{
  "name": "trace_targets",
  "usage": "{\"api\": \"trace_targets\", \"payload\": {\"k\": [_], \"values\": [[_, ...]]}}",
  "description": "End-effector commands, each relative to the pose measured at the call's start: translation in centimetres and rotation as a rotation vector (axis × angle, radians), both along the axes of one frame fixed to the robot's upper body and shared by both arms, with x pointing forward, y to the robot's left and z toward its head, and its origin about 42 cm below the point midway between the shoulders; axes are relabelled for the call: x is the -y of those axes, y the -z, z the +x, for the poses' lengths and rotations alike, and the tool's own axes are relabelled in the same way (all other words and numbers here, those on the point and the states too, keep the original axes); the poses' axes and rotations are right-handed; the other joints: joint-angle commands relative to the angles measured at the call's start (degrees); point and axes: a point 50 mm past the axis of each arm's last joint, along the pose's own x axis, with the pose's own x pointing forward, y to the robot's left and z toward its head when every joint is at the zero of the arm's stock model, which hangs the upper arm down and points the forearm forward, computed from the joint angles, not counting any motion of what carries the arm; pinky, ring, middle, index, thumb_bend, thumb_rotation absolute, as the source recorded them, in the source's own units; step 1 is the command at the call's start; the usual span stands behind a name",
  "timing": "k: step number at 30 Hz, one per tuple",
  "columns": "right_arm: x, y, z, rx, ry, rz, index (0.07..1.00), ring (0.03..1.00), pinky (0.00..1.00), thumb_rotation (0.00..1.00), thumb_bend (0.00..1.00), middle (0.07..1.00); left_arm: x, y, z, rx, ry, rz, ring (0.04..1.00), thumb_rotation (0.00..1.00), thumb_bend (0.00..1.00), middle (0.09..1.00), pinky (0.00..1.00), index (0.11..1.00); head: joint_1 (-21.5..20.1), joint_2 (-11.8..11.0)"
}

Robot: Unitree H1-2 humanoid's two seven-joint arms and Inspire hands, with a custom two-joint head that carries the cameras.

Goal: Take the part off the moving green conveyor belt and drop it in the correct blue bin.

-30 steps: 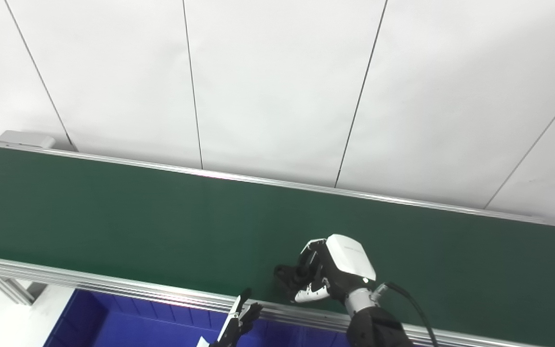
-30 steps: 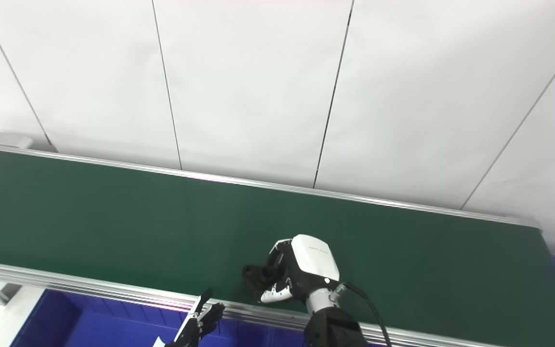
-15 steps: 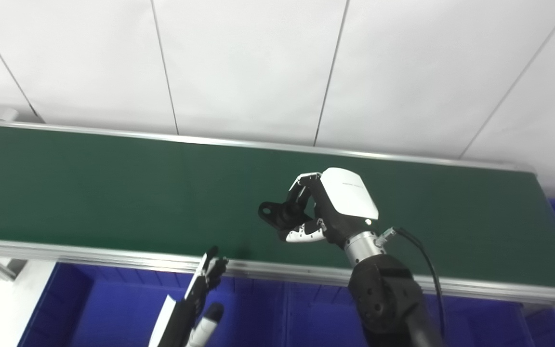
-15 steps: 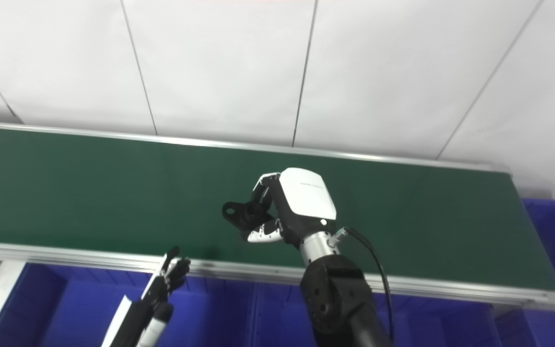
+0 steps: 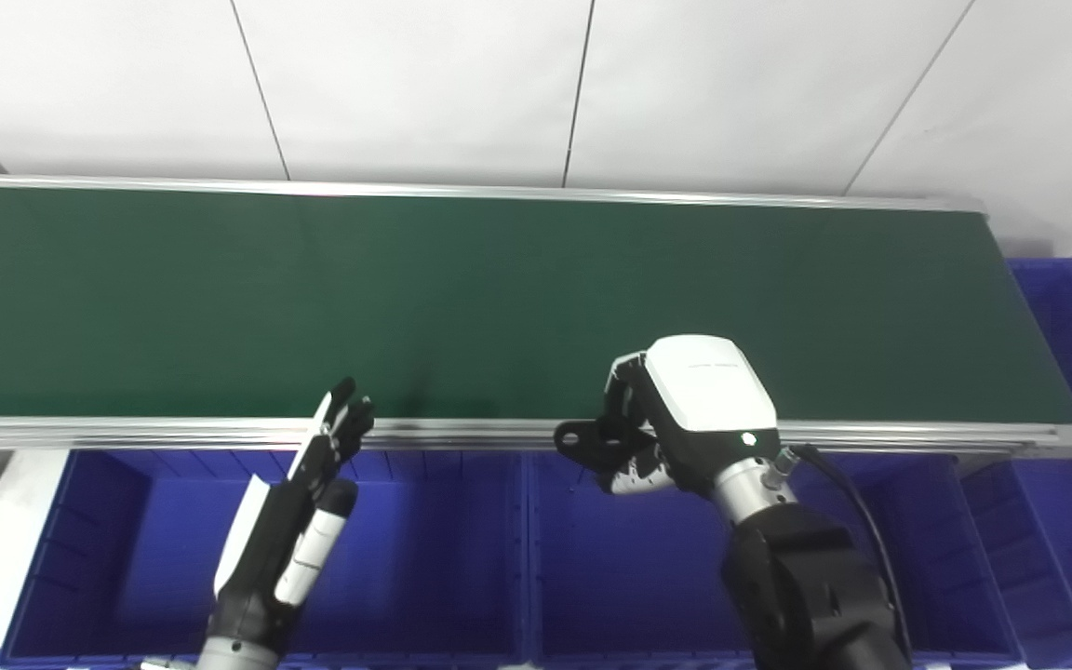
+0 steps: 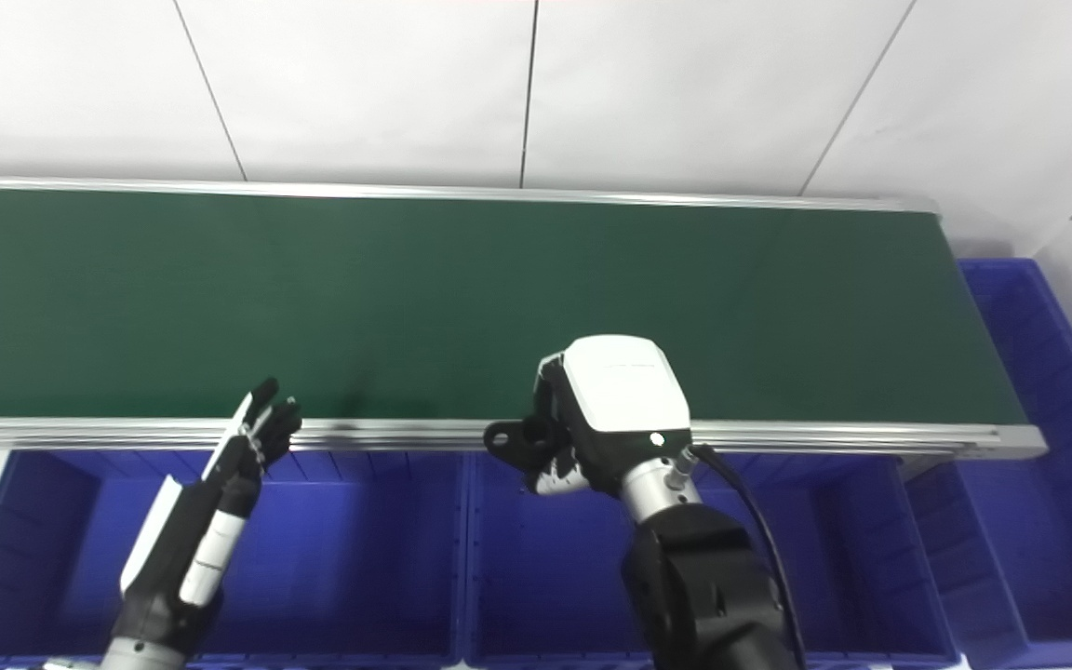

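Blue bins [image 5: 462, 558] line the green belt's [image 5: 406, 288] near rail [image 5: 462, 433]. Right hand [image 5: 685, 419] grips a black part [image 5: 582, 440] above them; at nine o'clock, left hand [image 5: 299, 507] waits empty, fingers straight.

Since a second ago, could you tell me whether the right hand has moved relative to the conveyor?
Yes. The right hand, shut on the black part, has pulled back from over the green belt to its near rail, above the blue bin.

The black part [image 5: 582, 437] sticks out to the left of the right hand's fingers; its flat shape with a round hole can be seen. The belt [image 5: 127, 288] is cut off at left.
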Motion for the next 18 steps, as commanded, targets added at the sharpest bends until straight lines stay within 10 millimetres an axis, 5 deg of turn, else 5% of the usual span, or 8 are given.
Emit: {"api": "trace_targets", "payload": {"k": [1, 11, 18], "values": [[-0.2, -1.3, -0.7, 0.023, -0.009, -0.021, 0.485, 0.221, 0.15, 0.00, 0.53, 0.471, -0.3, -1.2, 0.3, 0.034, 0.008, -0.012, 0.936, 1.00, 0.68, 0.950, 0.95, 1.000, 0.08, -0.07], [1.1, -0.2, -4.4, -0.073, 0.023, -0.008, 0.487, 0.229, 0.16, 0.00, 0.53, 0.471, -0.9, -2.0, 1.3, 0.014, 0.021, -0.029, 0.956, 0.97, 0.70, 0.965, 0.97, 1.000, -2.45, 1.92], [1.1, 1.8, -5.2, -0.138, 0.055, -0.048, 0.489, 0.234, 0.16, 0.00, 0.53, 0.471, -0.6, -2.1, 1.4, 0.007, 0.026, -0.020, 0.951, 0.98, 0.69, 0.962, 0.97, 1.000, -1.89, 1.82]]}}
